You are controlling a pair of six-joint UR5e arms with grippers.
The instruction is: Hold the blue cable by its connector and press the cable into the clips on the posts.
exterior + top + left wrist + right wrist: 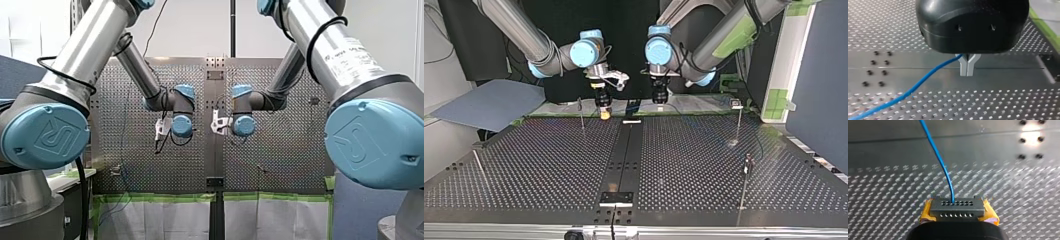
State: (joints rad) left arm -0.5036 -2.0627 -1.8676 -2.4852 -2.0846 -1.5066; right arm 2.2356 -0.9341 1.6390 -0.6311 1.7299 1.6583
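Closest in, our left gripper (967, 72) points down over the middle seam of the table (998, 105), pale fingers (963, 67) pressed together on the blue cable (923, 81) at their fork. Our right gripper (958, 213), also pointing down, clamps the grey connector (957, 206) between yellow pads (926, 213). The top view shows the posts (738, 120), well apart, open plate between them.

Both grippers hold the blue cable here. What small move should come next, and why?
Probably carry the thin blue cable toward the slim metal post nearest my right gripper: that gripper clamps the grey perforated connector, my left gripper pinches the cable, and no post seems to hold it yet.
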